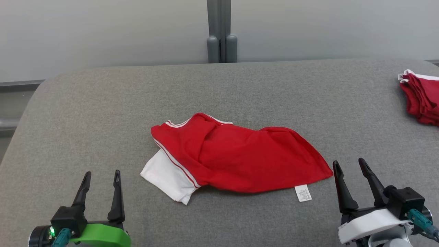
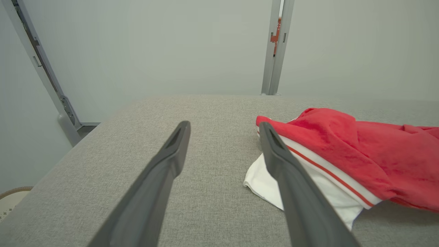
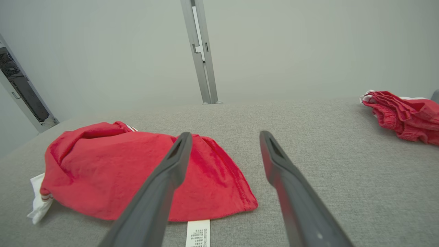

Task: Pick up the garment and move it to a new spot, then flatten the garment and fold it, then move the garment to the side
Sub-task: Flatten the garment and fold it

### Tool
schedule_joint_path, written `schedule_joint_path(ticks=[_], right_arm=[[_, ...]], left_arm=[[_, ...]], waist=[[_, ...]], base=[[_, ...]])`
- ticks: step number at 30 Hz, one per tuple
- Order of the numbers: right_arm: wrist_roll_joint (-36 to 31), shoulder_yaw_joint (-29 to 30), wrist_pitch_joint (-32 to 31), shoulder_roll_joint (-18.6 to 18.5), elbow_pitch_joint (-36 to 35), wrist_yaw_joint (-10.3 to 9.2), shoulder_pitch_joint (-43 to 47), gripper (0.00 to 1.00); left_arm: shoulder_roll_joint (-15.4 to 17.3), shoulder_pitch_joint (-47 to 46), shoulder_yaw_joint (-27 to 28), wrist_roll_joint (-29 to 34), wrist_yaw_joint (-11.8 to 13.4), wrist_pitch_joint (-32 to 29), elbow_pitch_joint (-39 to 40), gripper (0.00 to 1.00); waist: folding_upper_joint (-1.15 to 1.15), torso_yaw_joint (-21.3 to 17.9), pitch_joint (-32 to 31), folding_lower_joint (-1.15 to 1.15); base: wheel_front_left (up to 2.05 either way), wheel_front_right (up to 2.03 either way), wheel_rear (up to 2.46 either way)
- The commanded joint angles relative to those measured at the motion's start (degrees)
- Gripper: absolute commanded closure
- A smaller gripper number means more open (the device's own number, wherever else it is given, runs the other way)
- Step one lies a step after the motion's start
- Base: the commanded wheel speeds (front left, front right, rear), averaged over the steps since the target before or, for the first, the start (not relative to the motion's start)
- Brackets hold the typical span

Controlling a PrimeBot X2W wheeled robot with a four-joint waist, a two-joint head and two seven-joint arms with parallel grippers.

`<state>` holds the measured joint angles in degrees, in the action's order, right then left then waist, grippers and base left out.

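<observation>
**Status: apparently at the start, no step visibly done**

Garment (image 1: 236, 157) lies crumpled and unfolded at mid-surface (image 1: 103, 103), white sleeve and label toward the near edge. Left hand (image 1: 103, 172) is by the near-left corner, fingers apart, empty. Right hand (image 1: 348, 162) is near-right, fingers apart, empty, just beside the hem. Judged: pick-up, move, flatten, fold and set-aside are all left. Red pile (image 1: 422, 99) sits at the right edge.
</observation>
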<state>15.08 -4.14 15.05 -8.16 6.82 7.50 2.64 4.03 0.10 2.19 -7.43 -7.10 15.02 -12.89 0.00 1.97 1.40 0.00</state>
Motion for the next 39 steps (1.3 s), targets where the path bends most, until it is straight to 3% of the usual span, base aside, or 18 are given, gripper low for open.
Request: schedule_joint_path(ticks=[1, 11, 24, 36, 37, 38, 39], right_arm=[[0.2, 0.0, 0.2, -0.5, 0.3, -0.03, -1.1, 0.00], [0.4, -1.7, 0.1, -2.9, 8.5, -0.03, -9.0, 0.00], [3.0, -9.1, 0.1, -4.5, 28.2, -0.03, -21.5, 0.00], [7.1, -14.1, 0.0, -3.5, 36.2, -0.03, -23.4, 0.00], [7.9, -14.8, 0.0, -3.4, 37.1, -0.03, -23.3, 0.06], [8.5, -15.3, -0.1, -3.3, 37.6, -0.02, -23.3, 0.51], [9.0, -15.7, -0.1, -3.1, 38.0, -0.02, -23.4, 0.61]], left_arm=[[-0.1, -1.5, -0.1, 0.4, -0.2, 0.2, -0.2, 0.00], [2.1, -8.9, -5.0, 0.9, -0.4, 0.2, -8.0, 0.00], [4.2, -20.4, -13.9, -3.5, -0.4, 0.1, -26.8, 0.00], [4.5, -23.5, -18.6, -7.5, -0.4, 0.1, -35.7, 0.00], [4.3, -23.6, -19.1, -7.8, -0.4, 0.0, -36.4, 0.00], [4.0, -23.7, -19.4, -8.5, -0.4, 0.0, -36.7, 0.03], [3.6, -23.9, -19.7, -9.3, -0.4, 0.1, -36.8, 0.26]], waist=[[0.00, -0.1, 0.4, 0.00], [0.00, -0.6, 3.6, 0.00], [0.00, -1.4, 9.7, 0.00], [0.00, -1.5, 10.7, 0.00], [0.00, -1.4, 10.6, 0.00], [0.00, -1.4, 10.5, 0.00], [0.00, -1.4, 10.4, 0.00]], base=[[0.00, 0.00, 0.00], [0.00, 0.00, 0.00], [0.00, 0.00, 0.00], [0.00, 0.00, 0.00], [0.00, 0.00, 0.00], [0.00, 0.00, 0.00], [0.00, 0.00, 0.00]])
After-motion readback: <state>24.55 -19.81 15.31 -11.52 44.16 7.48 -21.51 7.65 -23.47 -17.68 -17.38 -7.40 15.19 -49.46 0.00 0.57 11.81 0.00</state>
